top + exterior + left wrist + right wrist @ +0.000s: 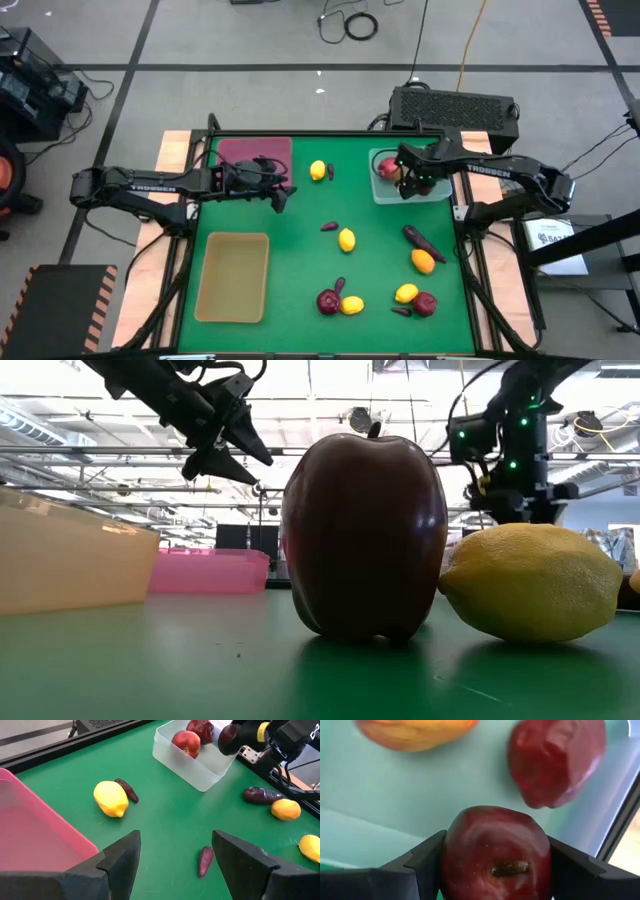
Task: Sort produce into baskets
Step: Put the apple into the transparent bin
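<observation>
My right gripper (409, 182) is over the clear pale-green tray (380, 192) at the far right, shut on a dark red apple (495, 855). Two more apples (555, 760) (415, 732) lie in that tray. My left gripper (175, 865) is open and empty above the green mat, beside the maroon tray (255, 152). A lemon (111, 798) and a purple vegetable (127, 790) lie on the mat ahead of it, and a small purple piece (205, 861) lies between its fingers' line. The tan tray (233, 277) stands near left. My right gripper pinches the apple's two opposite sides (451, 851) between its two fingers (427, 857), coming from above and pointing down into the tray. The apple's stem end (510, 868) faces the wrist. The apple is held over the tray's floor, above the other two apples.
Loose produce lies on the mat: lemons (346, 239) (406, 293) (351, 305), apples (328, 301) (425, 303), an orange fruit (423, 261) and purple vegetables (422, 237) (329, 226). In the low view an apple (365, 535) and a lemon (530, 580) stand close to the camera.
</observation>
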Controlling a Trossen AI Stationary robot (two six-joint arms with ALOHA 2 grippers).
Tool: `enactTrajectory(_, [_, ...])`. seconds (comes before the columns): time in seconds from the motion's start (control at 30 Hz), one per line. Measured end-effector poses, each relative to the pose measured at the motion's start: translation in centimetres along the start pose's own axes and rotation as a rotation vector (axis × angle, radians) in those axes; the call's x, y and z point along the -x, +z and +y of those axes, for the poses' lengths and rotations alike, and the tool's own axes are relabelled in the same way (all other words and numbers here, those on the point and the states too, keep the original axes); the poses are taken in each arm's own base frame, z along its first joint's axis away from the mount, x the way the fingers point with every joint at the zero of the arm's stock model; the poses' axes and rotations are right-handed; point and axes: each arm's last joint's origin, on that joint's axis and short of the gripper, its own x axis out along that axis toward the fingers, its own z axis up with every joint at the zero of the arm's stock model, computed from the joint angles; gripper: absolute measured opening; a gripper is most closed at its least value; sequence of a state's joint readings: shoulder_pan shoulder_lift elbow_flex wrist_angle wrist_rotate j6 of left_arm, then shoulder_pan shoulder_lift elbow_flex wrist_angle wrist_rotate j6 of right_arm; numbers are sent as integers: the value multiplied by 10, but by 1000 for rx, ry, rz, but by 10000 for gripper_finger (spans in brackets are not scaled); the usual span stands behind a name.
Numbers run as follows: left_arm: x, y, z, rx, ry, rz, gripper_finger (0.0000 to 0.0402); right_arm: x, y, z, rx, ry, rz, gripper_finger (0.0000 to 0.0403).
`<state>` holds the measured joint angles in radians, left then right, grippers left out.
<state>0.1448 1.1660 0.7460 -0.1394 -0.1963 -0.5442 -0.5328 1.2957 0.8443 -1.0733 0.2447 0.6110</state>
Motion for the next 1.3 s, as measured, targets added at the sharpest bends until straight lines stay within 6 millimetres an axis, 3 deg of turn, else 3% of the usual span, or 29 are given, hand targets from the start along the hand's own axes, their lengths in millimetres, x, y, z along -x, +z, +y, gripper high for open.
enactTrajectory(0.33, [0, 0, 0, 1, 2, -2, 254, -11, 3, -12, -126, -72, -21, 292])
enactTrajectory(0.6, [0, 0, 0, 4, 2, -2, 254, -12, 6, -16, -107, -76, -17, 337])
enactTrajectory(0.83, [0, 0, 0, 3, 2, -2, 254, -12, 7, -18, -121, -75, -14, 341])
enactTrajectory(0.97, [0, 0, 0, 0, 2, -1, 254, 3, 18, -15, -137, -24, -55, 335])
enactTrajectory(1.1, [0, 0, 0, -6, 2, -1, 254, 31, 32, -8, -136, 91, -119, 332])
enactTrajectory(1.3, [0, 0, 0, -8, 2, -1, 254, 78, 32, 28, -17, 384, -183, 331])
